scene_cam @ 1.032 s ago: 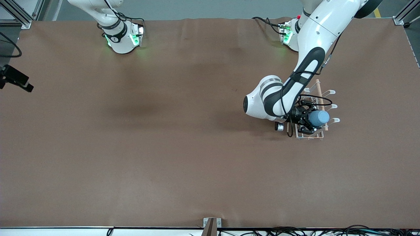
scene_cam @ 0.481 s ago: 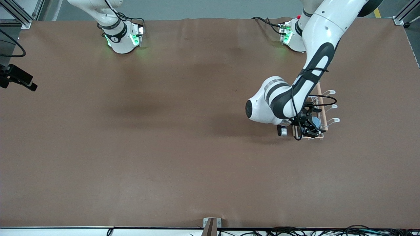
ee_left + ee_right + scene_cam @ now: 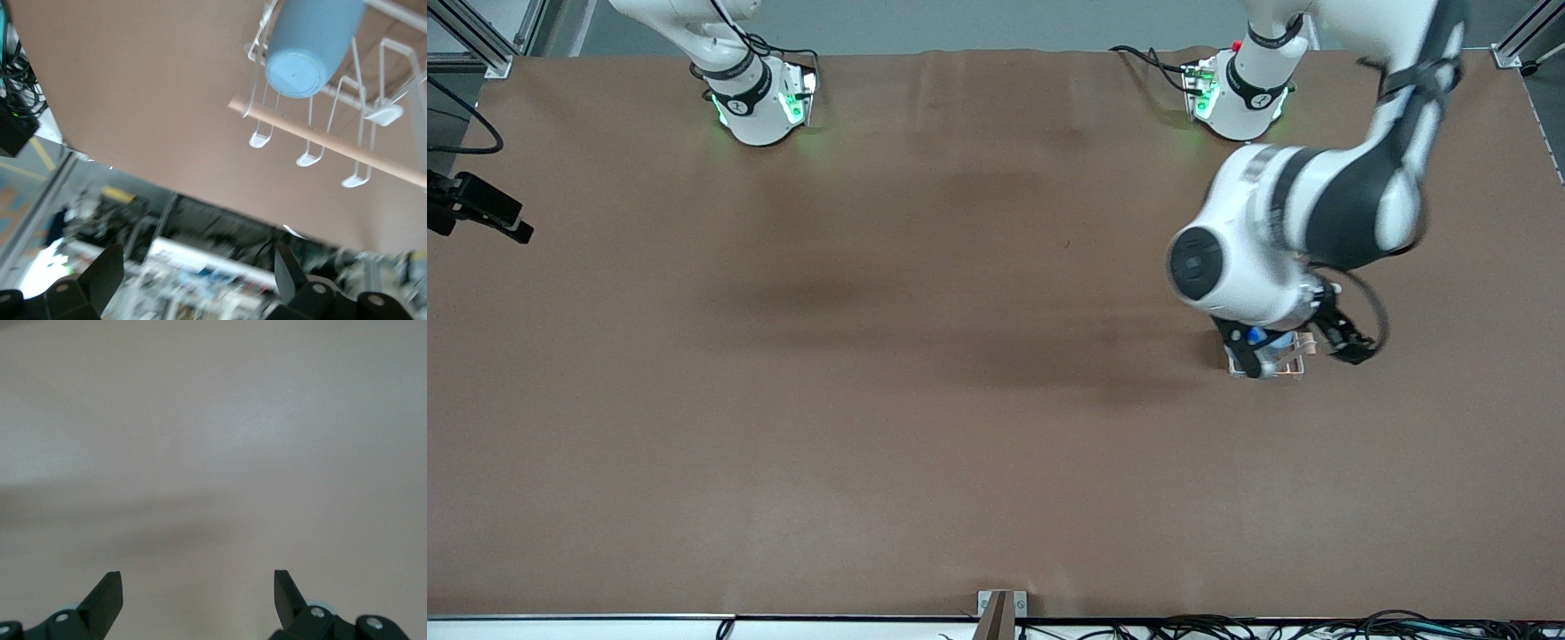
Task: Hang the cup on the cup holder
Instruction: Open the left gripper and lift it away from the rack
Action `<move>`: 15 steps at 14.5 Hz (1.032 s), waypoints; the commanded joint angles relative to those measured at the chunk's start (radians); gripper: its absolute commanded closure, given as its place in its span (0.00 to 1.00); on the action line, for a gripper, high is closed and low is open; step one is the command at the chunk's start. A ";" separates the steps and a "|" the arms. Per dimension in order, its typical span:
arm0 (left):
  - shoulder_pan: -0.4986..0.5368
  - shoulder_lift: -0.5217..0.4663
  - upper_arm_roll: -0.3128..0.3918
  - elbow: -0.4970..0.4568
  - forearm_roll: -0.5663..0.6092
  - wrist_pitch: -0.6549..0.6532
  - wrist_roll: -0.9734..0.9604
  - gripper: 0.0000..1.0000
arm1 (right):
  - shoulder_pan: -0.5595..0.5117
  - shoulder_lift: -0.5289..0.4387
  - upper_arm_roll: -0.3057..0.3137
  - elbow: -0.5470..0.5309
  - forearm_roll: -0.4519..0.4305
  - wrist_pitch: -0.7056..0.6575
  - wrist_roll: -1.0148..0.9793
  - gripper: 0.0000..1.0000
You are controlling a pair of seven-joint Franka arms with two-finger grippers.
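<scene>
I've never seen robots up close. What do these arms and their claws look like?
Both arms are glossy white with rounded joints and black bands. The left arm trails thin black cables, and the bases glow green. The left gripper and right gripper have dark, flat, wedge-shaped fingers.

From the front we mostly lose the cup holder (image 3: 1288,363) under the left arm, just its six o'clock corner peeks out. The cup (image 3: 1258,337) is only a blue sliver there.

Light-blue cup (image 3: 312,40), white wire cup holder (image 3: 363,100) with pale wooden rod, brown table (image 3: 871,356).
</scene>
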State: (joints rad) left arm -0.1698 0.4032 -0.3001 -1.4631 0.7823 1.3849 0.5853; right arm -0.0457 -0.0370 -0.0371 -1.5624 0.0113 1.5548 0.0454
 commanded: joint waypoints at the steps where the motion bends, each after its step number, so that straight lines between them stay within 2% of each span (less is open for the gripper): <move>1: 0.006 -0.101 0.094 0.014 -0.200 0.084 -0.097 0.00 | 0.007 -0.009 -0.003 -0.008 -0.022 -0.004 -0.004 0.00; 3: 0.006 -0.159 0.195 0.004 -0.401 0.088 -0.335 0.00 | 0.007 -0.009 -0.003 -0.008 -0.022 -0.004 -0.004 0.00; 4: 0.015 -0.188 0.217 0.000 -0.472 0.086 -0.414 0.00 | 0.007 -0.009 -0.003 -0.008 -0.022 -0.004 -0.004 0.00; 8: 0.140 -0.331 0.223 -0.074 -0.693 0.097 -0.462 0.00 | 0.006 -0.009 -0.004 -0.008 -0.021 -0.004 -0.004 0.00; 10: 0.170 -0.400 0.225 -0.115 -0.753 0.108 -0.469 0.00 | 0.006 -0.009 -0.004 -0.008 -0.021 -0.005 -0.004 0.00; 13: 0.162 -0.463 0.225 -0.147 -0.773 0.117 -0.602 0.00 | 0.006 -0.009 -0.004 -0.008 -0.021 -0.005 -0.004 0.00; 15: 0.158 -0.512 0.223 -0.193 -0.778 0.176 -0.624 0.00 | 0.006 -0.009 -0.006 -0.008 -0.021 -0.005 -0.004 0.00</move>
State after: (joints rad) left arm -0.0052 -0.0410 -0.0762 -1.5744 0.0211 1.4966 -0.0008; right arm -0.0455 -0.0370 -0.0382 -1.5638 0.0103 1.5532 0.0454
